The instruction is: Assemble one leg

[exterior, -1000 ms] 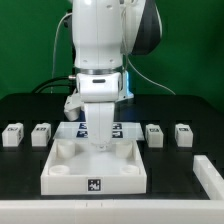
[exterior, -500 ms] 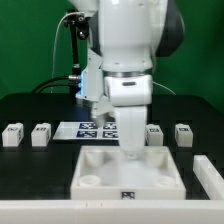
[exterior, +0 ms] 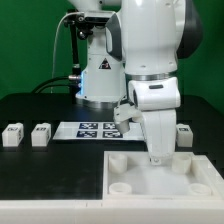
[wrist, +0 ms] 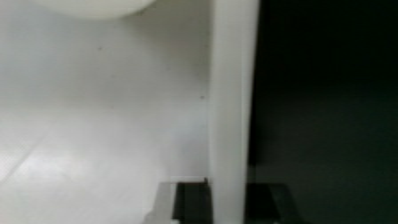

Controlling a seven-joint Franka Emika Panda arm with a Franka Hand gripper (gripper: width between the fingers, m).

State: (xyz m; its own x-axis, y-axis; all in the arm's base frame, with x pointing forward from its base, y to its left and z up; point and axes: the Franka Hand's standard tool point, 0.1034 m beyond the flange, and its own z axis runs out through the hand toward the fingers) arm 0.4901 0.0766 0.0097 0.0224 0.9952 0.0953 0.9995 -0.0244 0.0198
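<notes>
Exterior view, reading from its left

- Far-left leg (exterior: 12, 135) stands on the black table (exterior: 50, 175), tag face toward the camera.
- Second leg (exterior: 41, 134) is just beside it in the same row. There is a gap between the two and they do not touch. Both are well apart from the arm.
- Marker board (exterior: 88, 130) lies flat on the table next along. Its far end is hidden behind the arm (exterior: 150, 60).
- The arm's white body fills the upper middle and right of my picture, wrist pointing straight down.
- Gripper (exterior: 157, 158) is down at the back wall of the panel (exterior: 175, 182).
- The panel is a large flat white piece with a raised rim, low on the exterior view's right, wholly inside the frame. I see two round sockets on its near-left side, one (exterior: 120, 161) at the back corner and one at the front.
- Right-hand leg (exterior: 186, 133) shows just past the wrist, behind the panel and partly covered by the arm.

Wrist view

- The panel (wrist: 107, 130) floor fills most of the frame. Its rim is a pale upright strip, with the black table (wrist: 329, 100) beyond it.
- Dark fingers (wrist: 191, 203) sit one on each side of that rim, against it as far as I can judge. I log the pincer as clamped on the panel's wall.
- The legs I can see all stand on the table, away from the pincer
</notes>
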